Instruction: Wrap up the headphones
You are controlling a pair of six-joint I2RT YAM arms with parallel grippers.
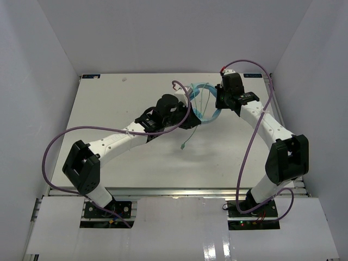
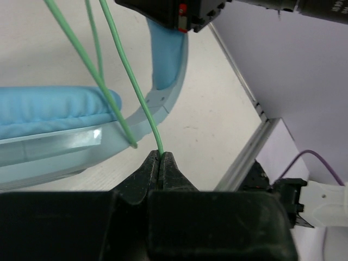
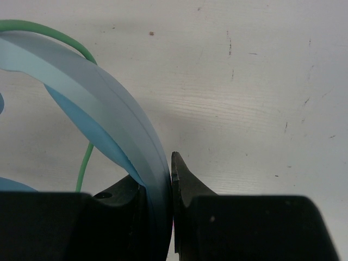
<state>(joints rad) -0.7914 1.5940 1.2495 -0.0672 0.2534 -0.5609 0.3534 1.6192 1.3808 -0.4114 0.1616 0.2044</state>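
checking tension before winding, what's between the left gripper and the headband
Only the green cable, pinched in the left gripper, over bare table; left wrist view shows it.

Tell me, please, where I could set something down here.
Bare: the table's far-left corner beyond the left arm, and the near middle between it and the right arm. Crowded: far centre-right, where the left gripper and right gripper hold the headphones and cable.

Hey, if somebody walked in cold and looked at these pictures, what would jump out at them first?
The light blue headphones, held between both arms at the far centre of the top view. The right gripper is clamped on the headband, and the left gripper pinches the thin green cable close beside the padded band.
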